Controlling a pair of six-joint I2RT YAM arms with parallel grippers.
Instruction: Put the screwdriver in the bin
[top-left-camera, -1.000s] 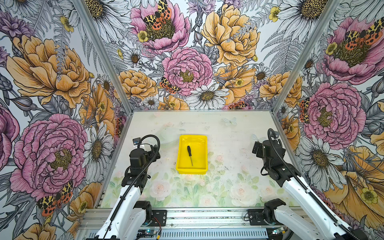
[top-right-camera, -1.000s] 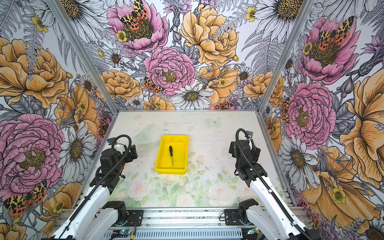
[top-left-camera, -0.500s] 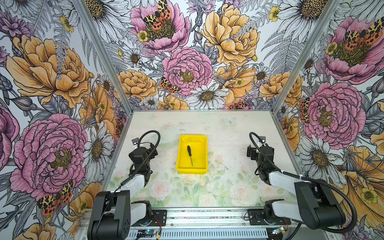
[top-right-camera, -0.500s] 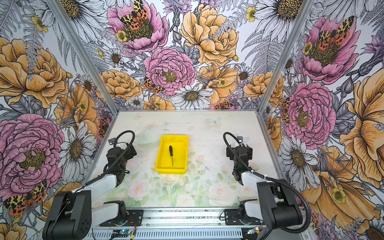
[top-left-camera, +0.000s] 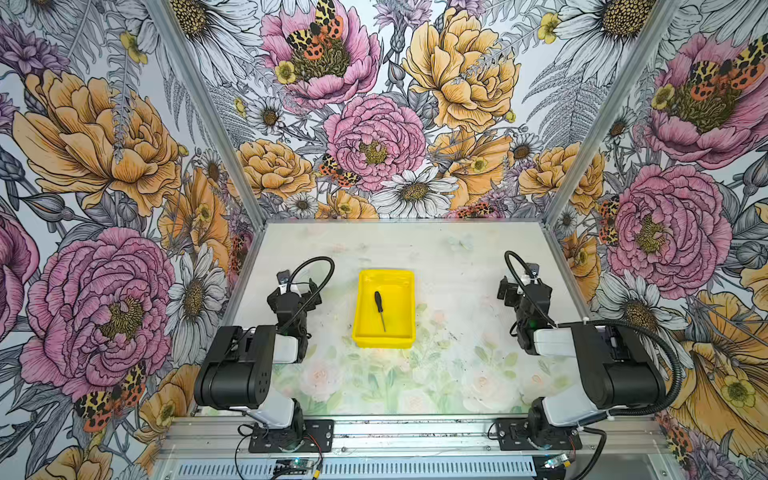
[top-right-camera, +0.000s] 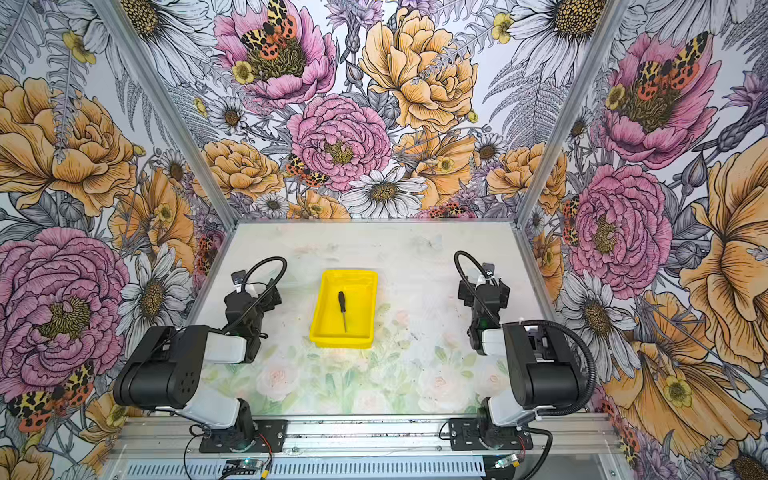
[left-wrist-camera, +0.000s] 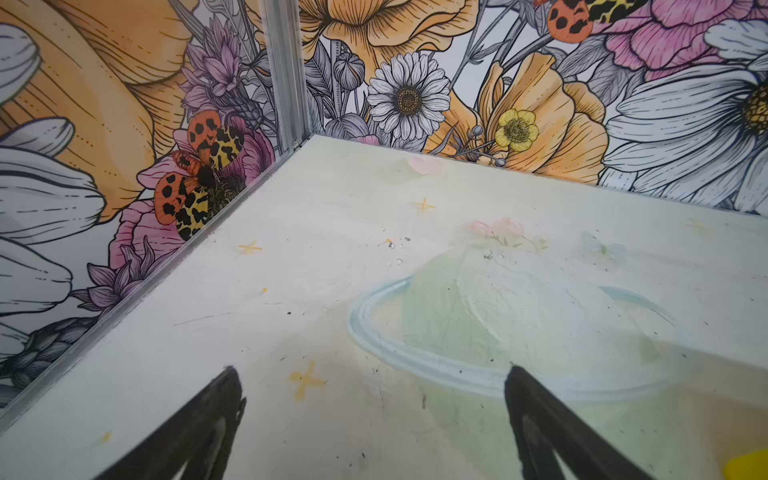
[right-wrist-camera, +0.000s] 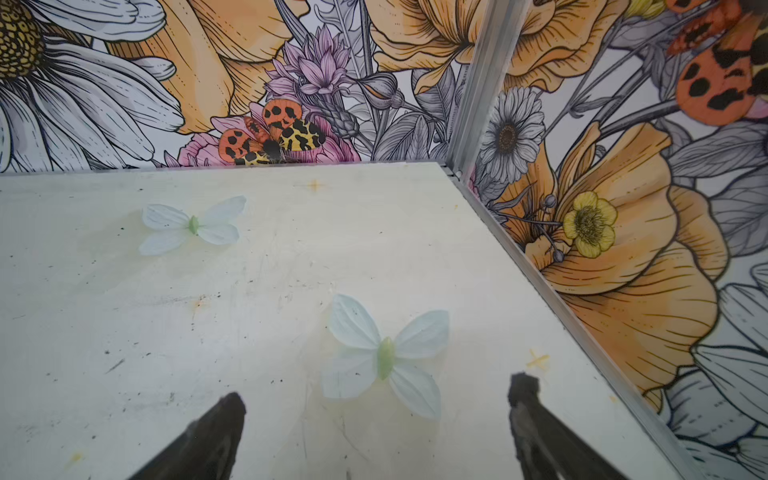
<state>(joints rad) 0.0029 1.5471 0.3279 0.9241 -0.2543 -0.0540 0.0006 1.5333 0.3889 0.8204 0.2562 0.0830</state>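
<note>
Arms (top-left-camera: 239, 370) folded lower, flanking bin (top-left-camera: 384, 341)

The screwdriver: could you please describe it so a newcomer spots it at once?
Near the middle of the pale table stands a yellow bin. Inside it lies the screwdriver, black handle at the far end, thin silver shaft at the near end. Nothing else lies in the bin.

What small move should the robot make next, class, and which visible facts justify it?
Probably just hold position, since the task looks done: the screwdriver lies inside the bin, while the left gripper and right gripper are open, empty and clear of it.
</note>
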